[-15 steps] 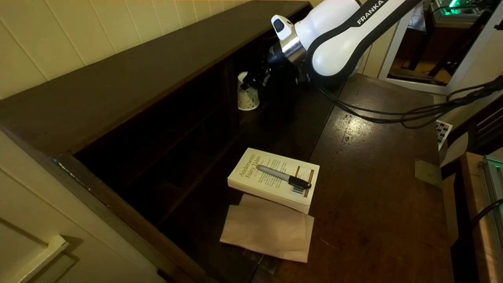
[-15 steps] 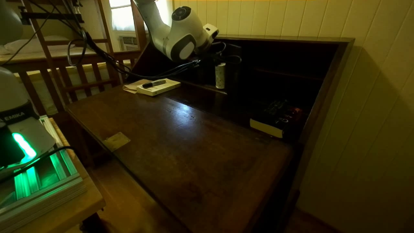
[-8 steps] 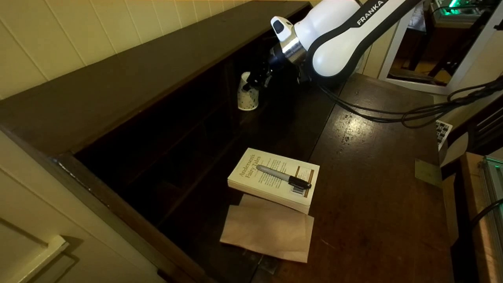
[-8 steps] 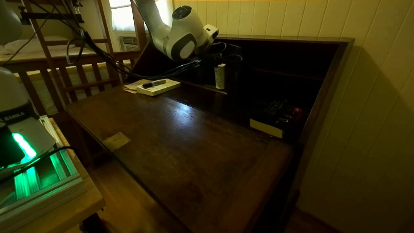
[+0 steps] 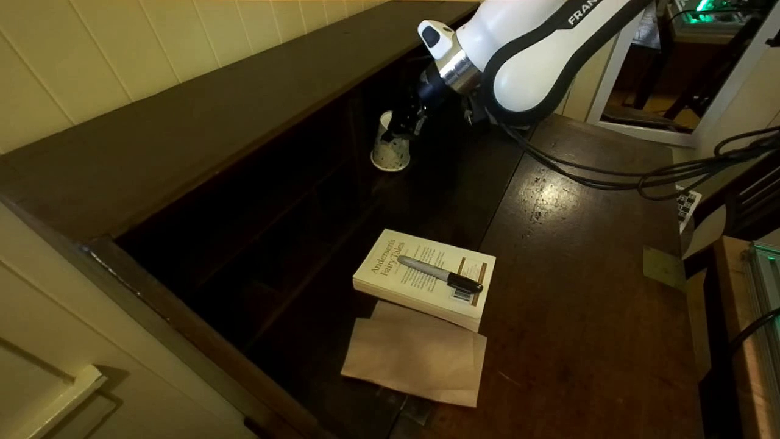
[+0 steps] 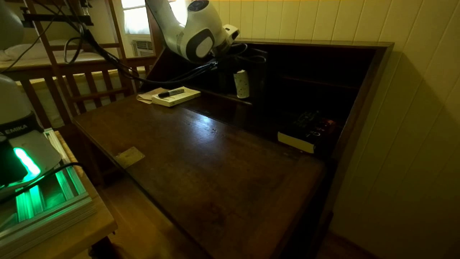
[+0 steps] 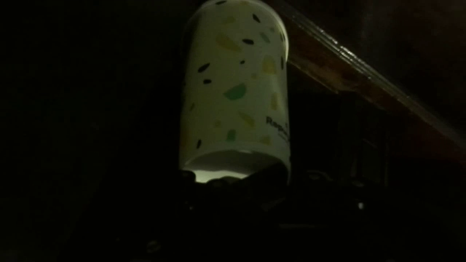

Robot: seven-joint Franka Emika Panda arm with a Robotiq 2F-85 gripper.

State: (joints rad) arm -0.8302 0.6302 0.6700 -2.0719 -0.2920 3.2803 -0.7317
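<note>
While cup (image 6: 242, 84) tilts, marker (image 5: 440, 274) tops book (image 5: 409, 289).

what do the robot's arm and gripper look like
The arm is white and rounded, with black trim lettered FRAN (rest cut off) and a silver wrist ring. Its base bears a black EMIKA band and green light. Its cables are black, loosely bundled. The gripper is black; shadow hides its finer shape.

The cup (image 7: 235, 80) looks like smooth paper, the desk (image 5: 585, 317) glossy wood, the brown sheets (image 5: 414, 360) matt paper.
</note>
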